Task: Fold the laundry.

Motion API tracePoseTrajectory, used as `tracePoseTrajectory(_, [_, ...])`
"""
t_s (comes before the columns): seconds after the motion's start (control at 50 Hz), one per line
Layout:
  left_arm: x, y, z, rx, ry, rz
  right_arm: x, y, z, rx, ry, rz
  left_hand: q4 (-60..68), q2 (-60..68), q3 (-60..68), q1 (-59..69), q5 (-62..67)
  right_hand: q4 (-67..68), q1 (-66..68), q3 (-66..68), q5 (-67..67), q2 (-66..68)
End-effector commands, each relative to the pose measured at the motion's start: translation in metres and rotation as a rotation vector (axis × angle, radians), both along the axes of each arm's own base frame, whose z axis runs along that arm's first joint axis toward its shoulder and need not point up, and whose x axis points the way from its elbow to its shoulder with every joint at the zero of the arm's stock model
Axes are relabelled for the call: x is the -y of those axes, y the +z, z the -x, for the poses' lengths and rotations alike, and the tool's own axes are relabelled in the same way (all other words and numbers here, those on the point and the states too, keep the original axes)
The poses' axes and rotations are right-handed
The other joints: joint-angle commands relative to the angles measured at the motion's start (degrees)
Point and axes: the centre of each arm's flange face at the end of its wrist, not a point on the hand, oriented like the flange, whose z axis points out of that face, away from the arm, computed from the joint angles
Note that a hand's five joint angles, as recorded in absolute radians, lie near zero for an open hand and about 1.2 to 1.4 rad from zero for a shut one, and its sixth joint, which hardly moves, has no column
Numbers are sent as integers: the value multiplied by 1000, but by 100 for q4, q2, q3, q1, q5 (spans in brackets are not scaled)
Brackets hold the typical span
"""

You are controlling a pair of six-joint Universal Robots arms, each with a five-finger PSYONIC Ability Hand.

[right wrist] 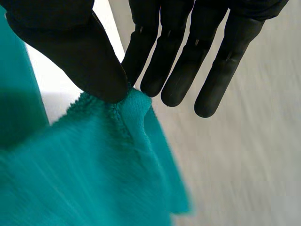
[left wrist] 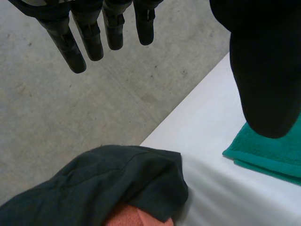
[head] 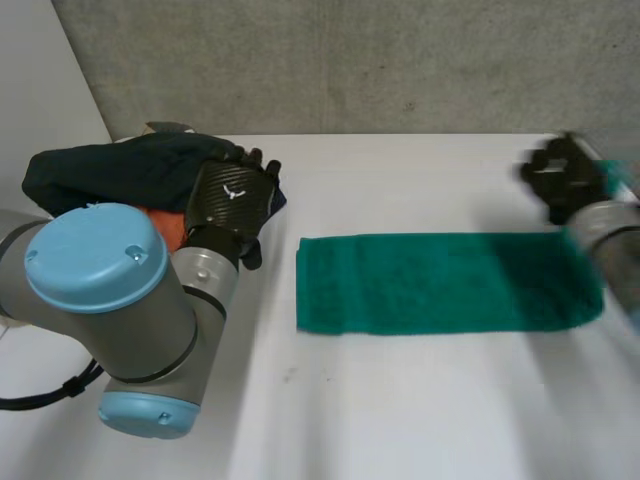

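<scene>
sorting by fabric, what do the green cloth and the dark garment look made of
The green cloth: probably terry towelling, matte; fuzzy nap and a hemmed edge show. The dark garment: thin, smooth fabric, perhaps cotton or synthetic; soft creases, no pile.

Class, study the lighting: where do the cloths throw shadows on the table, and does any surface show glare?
Head view: even, soft light; the green towel shows just a thin dark line along its near edge on the white table, no glare. Left wrist view: the dark garment throws a soft grey shadow onto the table beside it.
</scene>
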Motion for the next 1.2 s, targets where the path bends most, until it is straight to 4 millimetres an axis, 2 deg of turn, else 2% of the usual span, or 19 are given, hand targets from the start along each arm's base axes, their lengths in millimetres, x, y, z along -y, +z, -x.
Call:
tracePoseTrajectory(0.02, [0, -7, -6, 5, 12, -26, -101, -23, -115, -2, 508, -38, -151, -167, -197, -96, -282, 1129, 1555, 1152, 1373, 1200])
tracePoseTrajectory(0.08, [-2, -11, -7, 13, 12, -36, -137, -52, -136, -28, 654, -115, -151, -167, -197, -96, -282, 1129, 1555, 1152, 1373, 1200])
tracePoseTrajectory(0.18, [-2, -16, -7, 15, 13, -47, -157, -73, -144, -66, 704, -155, -151, -167, -197, -96, -282, 1129, 1555, 1152, 1373, 1200])
tracePoseTrajectory(0.22, [-1, -15, -6, 10, 11, -46, -150, -72, -140, -61, 657, -158, -151, -167, -197, -96, -282, -1204, -778, -1181, -960, -1133])
tracePoseTrajectory(0.24, [-1, -13, -5, 5, 9, -41, -146, -71, -137, -56, 612, -163, -151, -167, -197, -96, -282, -3768, -3341, -3745, -3524, -3697])
tracePoseTrajectory(0.3, [0, -12, -3, 2, 6, -38, -142, -67, -134, -31, 536, -182, -151, -167, -197, -96, -282, -5871, -5445, -5848, -5627, -5800])
tracePoseTrajectory(0.38, [2, -10, 1, -6, 0, -27, -109, -34, -98, 154, 326, -262, -151, -167, -197, -96, -282, -5871, -5445, -5848, -5627, -5800])
tracePoseTrajectory(0.46, [-2, -7, 7, -12, -17, -18, -92, -25, -65, 318, 194, -416, -151, -167, -197, -96, -282, -5871, -5445, -5848, -5627, -5800])
tracePoseTrajectory(0.64, [-9, -11, 13, -8, -40, -23, -61, -55, 3, 229, -35, -517, -151, -167, -197, -96, -282, -5831, -5405, -5808, -5588, -5760])
tracePoseTrajectory(0.68, [-9, -12, 13, -6, -41, -26, -59, -65, 11, 163, -53, -516, -151, -167, -197, -96, -282, -5277, -4850, -5254, -5033, -5205])
tracePoseTrajectory(0.74, [-11, -14, 14, -2, -46, -30, -59, -84, 18, 54, -54, -544, -151, -167, -197, -96, -282, -2828, -2402, -2805, -2584, -2757])
tracePoseTrajectory(0.76, [-12, -14, 14, -1, -47, -32, -58, -85, 18, 44, -55, -548, -151, -167, -197, -96, -282, -1436, -1009, -1413, -1192, -1365])
tracePoseTrajectory(0.78, [-13, -15, 14, 1, -47, -34, -55, -85, 19, 47, -65, -545, -151, -167, -197, -96, -282, 1103, 1530, 1126, 1347, 1175])
tracePoseTrajectory(0.82, [-13, -15, 14, 1, -49, -34, -50, -81, 19, 71, -80, -530, -151, -167, -197, -96, -282, 1129, 1555, 1152, 1373, 1200])
tracePoseTrajectory(0.9, [-15, -12, 13, -3, -52, -29, -39, -61, 8, 144, -70, -458, -151, -167, -197, -96, -282, 1129, 1555, 1152, 1373, 1200])
tracePoseTrajectory(1.02, [-17, -4, 10, -15, -49, -15, -74, -20, -65, 176, 176, -353, -151, -167, -197, -96, -282, 1129, 1555, 1152, 1373, 1200])
tracePoseTrajectory(1.1, [-15, -1, 8, -21, -39, -9, -118, -28, -115, 153, 388, -368, -151, -167, -197, -96, -282, 1129, 1555, 1152, 1373, 1200])
tracePoseTrajectory(1.16, [-14, -2, 7, -18, -34, -13, -150, -46, -139, 126, 517, -417, -151, -167, -197, -96, -282, 1129, 1555, 1152, 1373, 1200])
tracePoseTrajectory(1.2, [-13, -2, 7, -21, -31, -12, -158, -52, -144, 118, 538, -432, -151, -167, -197, -96, -282, 1129, 1555, 1152, 1373, 1200])
